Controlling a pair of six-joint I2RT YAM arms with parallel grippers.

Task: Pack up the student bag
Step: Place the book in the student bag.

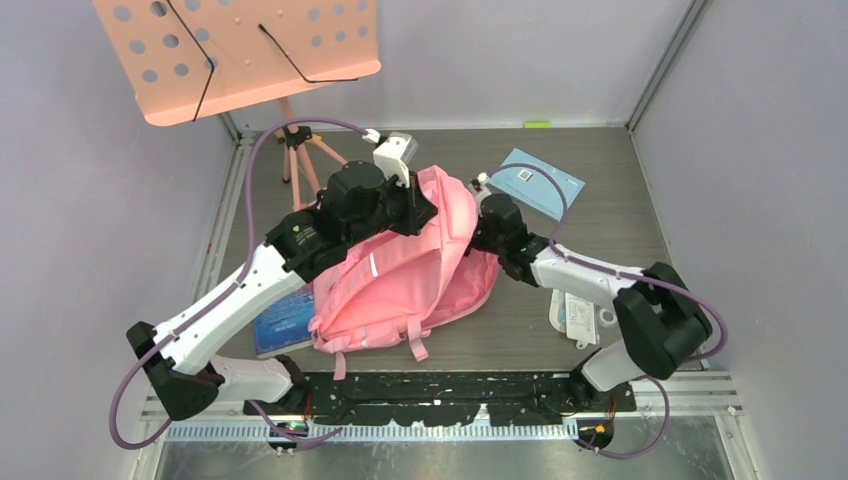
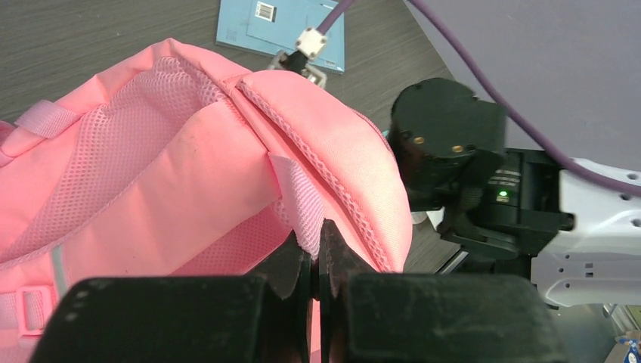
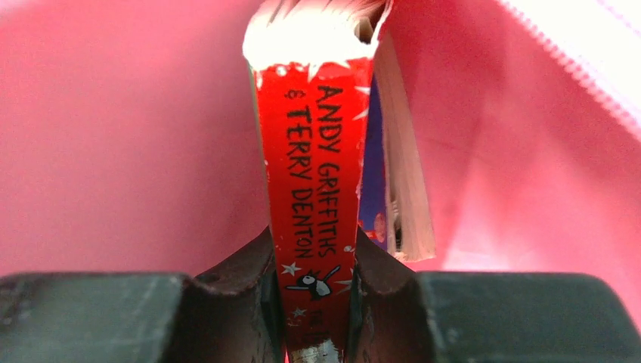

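Observation:
The student bag [image 1: 400, 275], a big soft pink backpack, lies mid-table with its top toward the back. My left gripper [image 2: 316, 246] is shut on a pink mesh loop [image 2: 298, 200] at the bag's top edge and holds it up. The right gripper [image 3: 314, 265] is shut on the spine of a red paperback [image 3: 317, 166] lettered "Andy Griffiths & Terry Denton". Pink lining [image 3: 113, 136] surrounds the book on all sides, so book and fingers are inside the bag. From above, the right wrist [image 1: 497, 228] reaches into the bag's right side and the book is hidden.
A light blue book [image 1: 545, 180] lies flat behind the bag at the back right. A dark blue book [image 1: 285, 320] sits at the bag's near left. A white flat item [image 1: 578, 315] lies under the right arm. A salmon-pink music stand [image 1: 240, 50] on a tripod occupies the back left corner.

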